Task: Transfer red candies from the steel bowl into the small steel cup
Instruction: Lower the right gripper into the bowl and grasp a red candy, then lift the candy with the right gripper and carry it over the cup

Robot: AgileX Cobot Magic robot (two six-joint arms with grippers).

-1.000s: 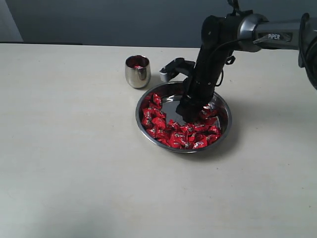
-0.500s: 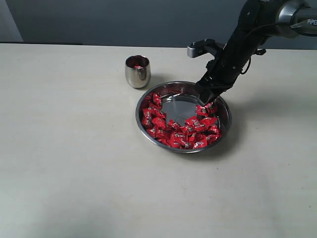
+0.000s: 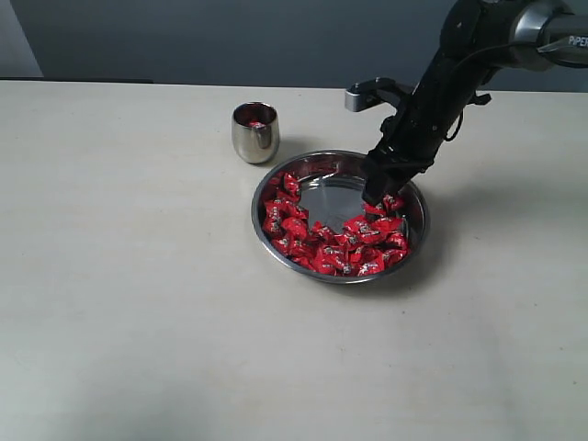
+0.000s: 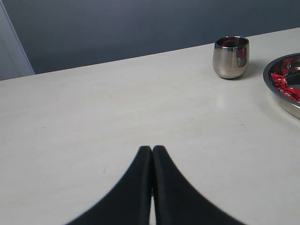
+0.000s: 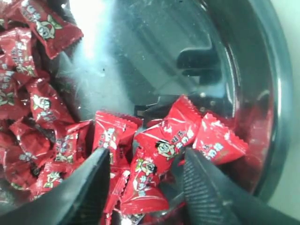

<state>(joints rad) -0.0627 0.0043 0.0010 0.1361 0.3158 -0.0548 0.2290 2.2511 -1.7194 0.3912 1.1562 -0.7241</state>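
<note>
**Right gripper** (image 5: 145,187): black ribbed fingers (image 5: 89,187) spread wide, nothing clamped. It is poised low over a cluster of sweets, with one or two lying in the gap.

**Red candies** (image 5: 168,140): small sweets in crinkled, shiny red wrappers with pale printed figures. Most lie in a crescent along the near and left sides of the dish in the exterior view (image 3: 322,248), and the middle of the dish is bare metal.

**Steel bowl** (image 3: 256,213): wide, shallow, polished, with a rolled rim. The cluster under the fingers sits close to the sloping wall (image 5: 262,93), so a finger has little room on that side.

**Small steel cup** (image 3: 254,138): rounded, handleless tumbler standing upright near the bowl's far-left rim, not touching it. Red shows at its mouth.

**Progress**, by judgement: early. A few candies are delivered and dozens are left.

**Left gripper** (image 4: 152,154): fingers pressed together, empty, hovering over bare table well away from the cup (image 4: 230,58).

**Table** (image 3: 138,303): pale and flat, with open room all round the bowl and cup.
</note>
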